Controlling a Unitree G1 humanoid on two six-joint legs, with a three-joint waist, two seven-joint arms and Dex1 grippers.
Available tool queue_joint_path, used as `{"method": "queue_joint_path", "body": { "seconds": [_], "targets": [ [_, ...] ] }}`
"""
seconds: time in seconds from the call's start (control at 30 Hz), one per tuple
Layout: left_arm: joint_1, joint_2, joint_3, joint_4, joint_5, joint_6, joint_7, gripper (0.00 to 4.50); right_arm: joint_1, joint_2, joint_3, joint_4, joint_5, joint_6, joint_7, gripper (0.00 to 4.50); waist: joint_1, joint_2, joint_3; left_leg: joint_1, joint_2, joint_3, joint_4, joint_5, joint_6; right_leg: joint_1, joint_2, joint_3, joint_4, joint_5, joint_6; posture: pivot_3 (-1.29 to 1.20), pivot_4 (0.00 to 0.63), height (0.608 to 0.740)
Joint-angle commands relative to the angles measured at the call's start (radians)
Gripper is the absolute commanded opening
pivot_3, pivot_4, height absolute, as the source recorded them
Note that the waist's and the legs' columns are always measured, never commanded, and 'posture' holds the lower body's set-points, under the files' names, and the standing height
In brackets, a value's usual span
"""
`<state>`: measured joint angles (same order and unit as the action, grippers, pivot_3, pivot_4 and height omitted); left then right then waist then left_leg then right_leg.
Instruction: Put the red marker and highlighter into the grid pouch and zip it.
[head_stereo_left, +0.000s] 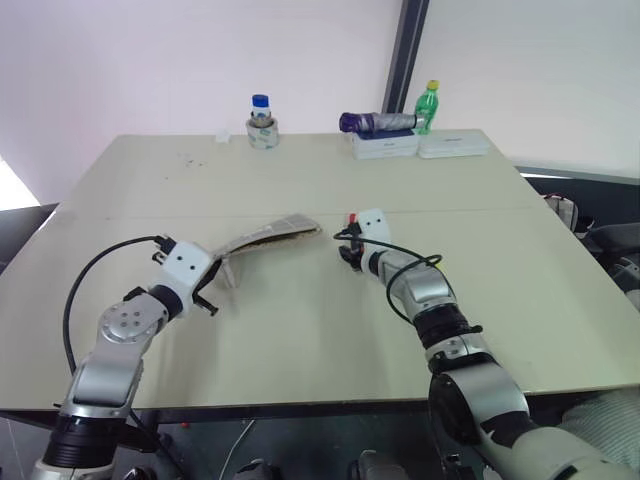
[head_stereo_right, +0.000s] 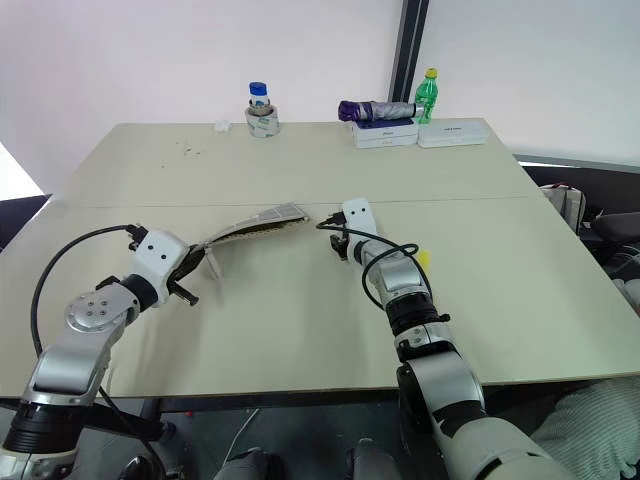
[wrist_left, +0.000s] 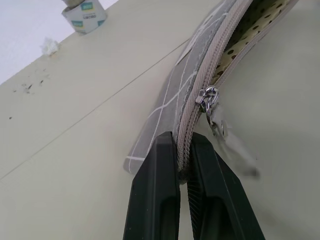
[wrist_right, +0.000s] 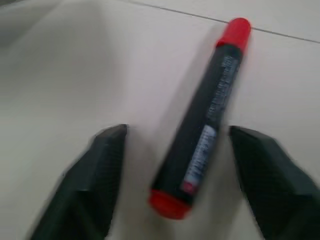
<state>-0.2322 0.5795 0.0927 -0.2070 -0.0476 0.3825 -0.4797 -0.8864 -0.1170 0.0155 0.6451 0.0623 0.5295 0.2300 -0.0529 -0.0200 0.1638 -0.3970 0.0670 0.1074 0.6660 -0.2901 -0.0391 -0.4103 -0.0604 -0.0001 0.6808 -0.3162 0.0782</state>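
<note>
The grid pouch (head_stereo_left: 272, 237), grey with white lines, hangs tilted over the table. Its near end is raised and its far end rests on the tabletop. My left gripper (head_stereo_left: 218, 268) is shut on the near end, and in the left wrist view its fingers (wrist_left: 157, 190) pinch the zipper edge (wrist_left: 200, 85). The pouch mouth gapes, showing a dotted lining. The red marker (wrist_right: 207, 120), black with red ends, lies on the table between the fingers of my right gripper (head_stereo_left: 350, 240). That gripper is open and not touching it. The yellow highlighter (head_stereo_right: 424, 257) lies just right of my right forearm.
Along the table's far edge stand a blue-capped bottle inside a tape roll (head_stereo_left: 262, 125), a folded purple umbrella (head_stereo_left: 380, 123) on white boxes (head_stereo_left: 440, 146), and a green bottle (head_stereo_left: 428, 105). A seam (head_stereo_left: 480, 209) crosses the tabletop.
</note>
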Motion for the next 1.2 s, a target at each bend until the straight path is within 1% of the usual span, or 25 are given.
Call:
{"method": "queue_joint_path", "body": {
  "seconds": [0.03, 0.07, 0.1, 0.17, 0.23, 0.3, 0.37, 0.47, 0.57, 0.67, 0.73, 0.9, 1.07, 1.2],
  "targets": [
    [-0.020, 0.007, 0.011, -0.020, 0.002, -0.027, 0.003, 0.00, 0.009, -0.026, -0.010, -0.056, -0.001, 0.016, 0.005, 1.01, 0.001, 0.000, 0.000, 0.000, 0.000, 0.000, 0.000, 0.000, 0.000, 0.000, 0.000, 0.000, 0.000, 0.000, 0.000, 0.00, 0.150, 0.740],
    [-0.019, 0.009, 0.010, -0.021, 0.002, -0.027, 0.001, 0.00, 0.012, -0.038, -0.015, -0.068, -0.003, 0.018, 0.006, 0.50, 0.001, 0.000, 0.000, 0.000, 0.000, 0.000, 0.000, 0.000, 0.000, 0.000, 0.000, 0.000, 0.000, 0.000, 0.000, 0.00, 0.150, 0.740],
    [-0.019, 0.007, 0.013, -0.022, -0.002, -0.025, 0.001, 0.00, 0.015, -0.056, -0.017, -0.082, -0.007, 0.012, 0.009, 0.40, 0.003, 0.000, 0.000, 0.000, 0.000, 0.000, 0.000, 0.000, 0.000, 0.000, 0.000, 0.000, 0.000, 0.000, 0.000, 0.00, 0.150, 0.740],
    [-0.019, 0.004, 0.018, -0.022, -0.010, -0.019, 0.001, 0.00, 0.025, -0.092, -0.018, -0.117, -0.006, -0.023, 0.042, 0.40, 0.007, 0.000, 0.000, 0.000, 0.000, 0.000, 0.000, 0.000, 0.000, 0.000, 0.000, 0.000, 0.000, 0.000, 0.000, 0.00, 0.150, 0.740],
    [-0.019, 0.006, 0.024, -0.022, -0.028, -0.007, -0.013, 0.00, 0.046, -0.136, -0.018, -0.186, 0.026, -0.076, 0.136, 0.40, 0.011, 0.000, 0.000, -0.001, 0.000, 0.000, 0.000, 0.000, 0.000, 0.000, 0.000, 0.000, 0.000, 0.000, 0.000, 0.00, 0.150, 0.740],
    [-0.021, 0.017, 0.029, -0.017, -0.051, 0.009, -0.042, 0.00, 0.086, -0.217, -0.007, -0.295, 0.070, -0.174, 0.316, 0.40, 0.010, 0.000, 0.000, -0.002, -0.001, 0.000, 0.000, 0.000, 0.000, -0.001, 0.000, 0.000, -0.001, 0.000, 0.000, 0.00, 0.150, 0.740],
    [-0.023, 0.033, 0.025, -0.011, -0.066, 0.018, -0.073, 0.00, 0.139, -0.316, 0.046, -0.401, 0.078, -0.254, 0.499, 0.40, 0.011, 0.000, 0.000, -0.003, -0.001, -0.001, 0.000, 0.000, 0.001, -0.001, 0.000, -0.001, -0.001, 0.000, 0.000, 0.00, 0.150, 0.740],
    [-0.036, 0.050, 0.016, 0.008, -0.071, 0.012, -0.102, 0.00, 0.187, -0.421, 0.084, -0.524, 0.111, -0.250, 0.664, 0.40, 0.008, 0.000, 0.000, -0.003, -0.001, -0.002, 0.000, -0.001, 0.001, -0.001, 0.002, -0.001, -0.003, 0.000, 0.000, 0.00, 0.150, 0.740],
    [-0.057, 0.050, 0.004, 0.029, -0.068, 0.003, -0.110, 0.00, 0.212, -0.456, 0.095, -0.614, 0.157, -0.201, 0.743, 0.40, 0.007, 0.000, 0.000, -0.002, 0.000, -0.002, 0.000, -0.002, 0.003, -0.001, 0.003, -0.001, -0.003, 0.000, 0.000, 0.00, 0.150, 0.740],
    [-0.080, 0.040, -0.014, 0.045, -0.057, -0.007, -0.107, 0.00, 0.243, -0.483, 0.167, -0.663, 0.086, -0.215, 0.766, 0.40, 0.010, 0.000, 0.000, -0.001, 0.000, -0.002, 0.000, -0.003, 0.005, 0.000, 0.004, -0.001, -0.001, 0.000, 0.000, 0.00, 0.150, 0.740],
    [-0.086, 0.036, -0.021, 0.042, -0.056, -0.005, -0.107, 0.00, 0.249, -0.483, 0.208, -0.651, 0.020, -0.255, 0.739, 0.40, 0.012, 0.000, 0.000, -0.001, -0.001, -0.002, 0.000, -0.003, 0.005, 0.000, 0.003, -0.001, -0.001, 0.000, 0.000, 0.00, 0.150, 0.740],
    [-0.087, 0.037, -0.030, 0.034, -0.057, -0.007, -0.104, 0.00, 0.216, -0.425, 0.206, -0.608, -0.012, -0.233, 0.653, 0.40, 0.014, 0.000, 0.000, -0.002, -0.001, -0.002, 0.001, 0.000, 0.001, 0.000, 0.002, -0.001, -0.001, 0.000, 0.000, 0.00, 0.150, 0.740],
    [-0.076, 0.030, -0.043, 0.015, -0.053, -0.005, -0.100, 0.00, 0.195, -0.406, 0.197, -0.591, 0.002, -0.234, 0.658, 0.40, 0.014, 0.000, 0.001, -0.002, -0.001, -0.002, 0.001, 0.000, 0.000, 0.000, 0.003, -0.001, -0.001, 0.000, 0.000, 0.00, 0.150, 0.740],
    [-0.074, 0.026, -0.042, 0.009, -0.052, -0.007, -0.099, 0.00, 0.190, -0.404, 0.219, -0.569, -0.031, -0.256, 0.647, 0.40, 0.014, 0.000, 0.001, -0.002, -0.001, -0.002, 0.001, 0.000, 0.001, 0.000, 0.003, -0.001, -0.001, 0.000, 0.000, 0.00, 0.150, 0.740]
  ]
}}
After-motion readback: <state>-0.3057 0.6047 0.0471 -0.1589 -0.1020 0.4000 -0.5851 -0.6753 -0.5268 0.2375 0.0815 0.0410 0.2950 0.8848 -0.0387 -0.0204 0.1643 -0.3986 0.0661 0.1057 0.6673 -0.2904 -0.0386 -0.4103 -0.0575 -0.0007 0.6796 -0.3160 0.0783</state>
